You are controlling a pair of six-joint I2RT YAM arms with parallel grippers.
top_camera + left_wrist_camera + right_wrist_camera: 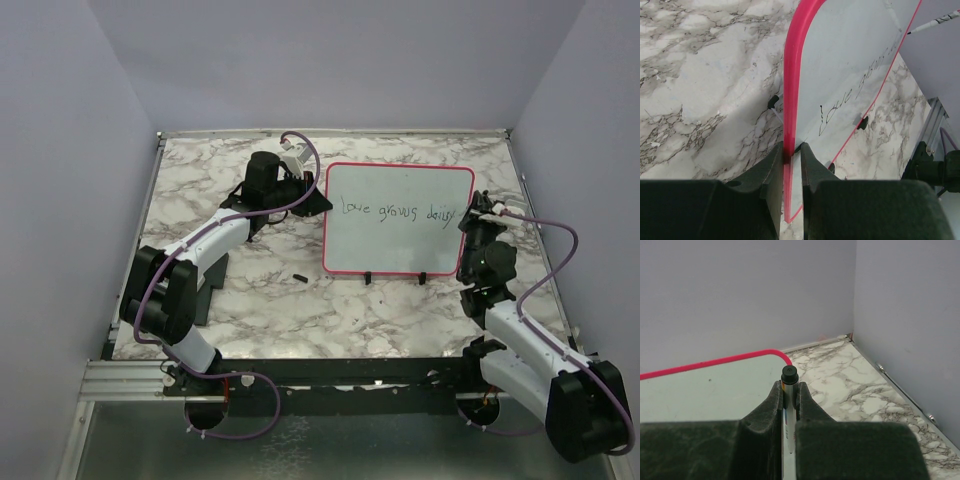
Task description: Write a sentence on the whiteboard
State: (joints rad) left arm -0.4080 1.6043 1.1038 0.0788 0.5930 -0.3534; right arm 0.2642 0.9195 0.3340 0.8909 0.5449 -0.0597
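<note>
From above, the whiteboard stands propped up on the marble table, right of centre, with two black clips on its near long edge. The sentence runs across its upper half and reads about "Love grows daily". The left gripper meets the board's left edge. The right gripper sits at the board's right edge, beside the last word, but from this height I cannot tell how its fingers stand. A small dark bit lies on the table near the board's near left corner. At the left wrist, the two fingers are pressed close on the pink frame, pinching the board's edge between them. The writing runs away up the white face, and a marker reaches in at the far edge with its dark tip just off the board or on it, I cannot tell which. At the right wrist, the fingers are nearly together and clamp that marker, whose black end stands just above them. The board's rounded corner lies just beyond and to the left, the table to the right.
</note>
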